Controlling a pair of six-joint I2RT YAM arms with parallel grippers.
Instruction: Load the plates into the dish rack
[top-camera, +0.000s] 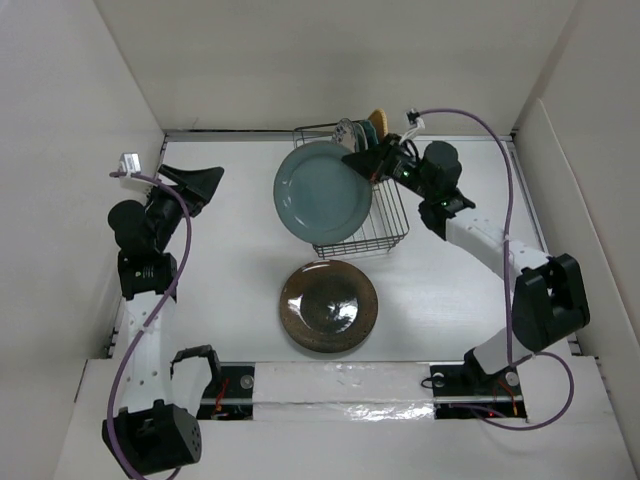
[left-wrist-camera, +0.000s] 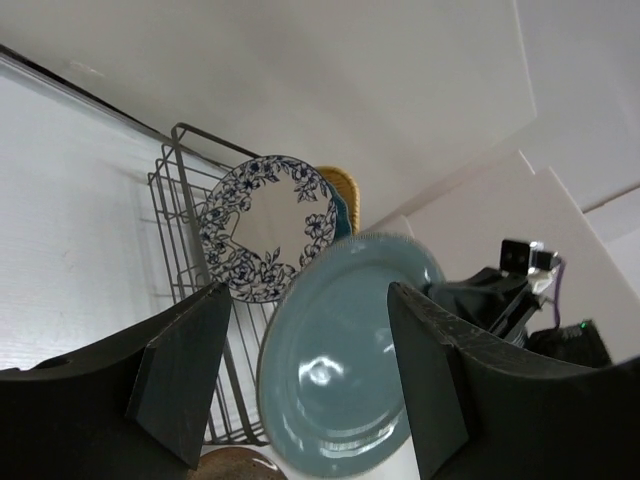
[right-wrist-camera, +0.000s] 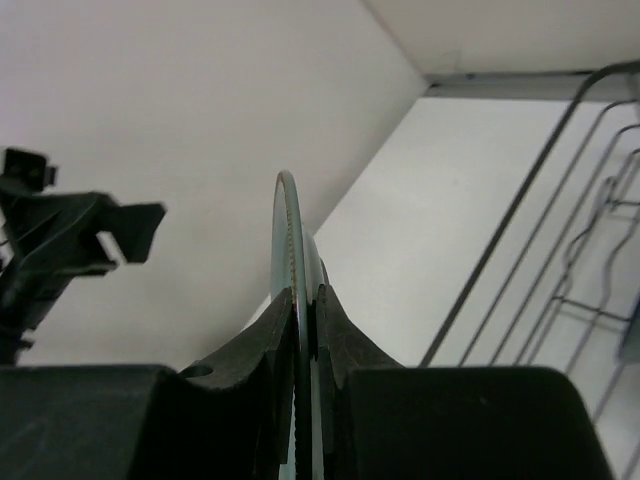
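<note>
Grey-green plate (top-camera: 322, 192) beside dish rack (top-camera: 390, 218), its rim tight between the closed right fingers (right-wrist-camera: 262, 345)

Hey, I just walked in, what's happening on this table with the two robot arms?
The arms are loading plates into the dish rack. The right gripper pinches a grey-green plate by its rim and holds it tilted over the rack's left side, not yet in a slot. A floral plate and a few others stand at the rack's far end. A brown plate lies flat on the table in front of the rack. The left gripper is open and empty, off to the left.
</note>
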